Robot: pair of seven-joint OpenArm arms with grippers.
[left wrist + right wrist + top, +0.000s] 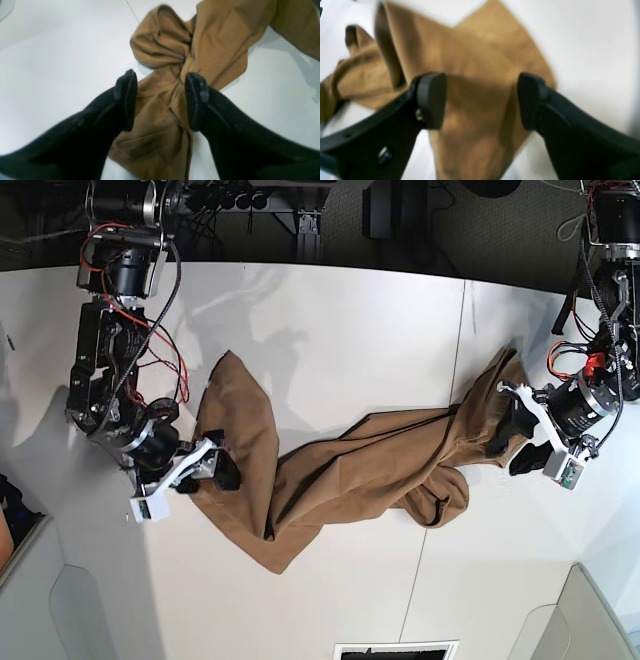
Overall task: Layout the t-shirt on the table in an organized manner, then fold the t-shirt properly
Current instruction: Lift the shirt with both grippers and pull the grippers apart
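Right gripper wide open, left gripper half open, both holding nothing. T-shirt point(350, 470) twisted and stretched across the table point(330, 330), left to right. Right gripper point(481, 100) over its left end, left gripper point(161, 100) over its right end.

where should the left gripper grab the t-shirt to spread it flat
Probably on the bunched end of the t-shirt right under the left gripper, coming straight down from above. The jaws already stand open astride a raised, twisted ridge of cloth there, thick enough to pinch, while the flatter cloth around it lies tight on the table. The hem edge itself is hard to make out.
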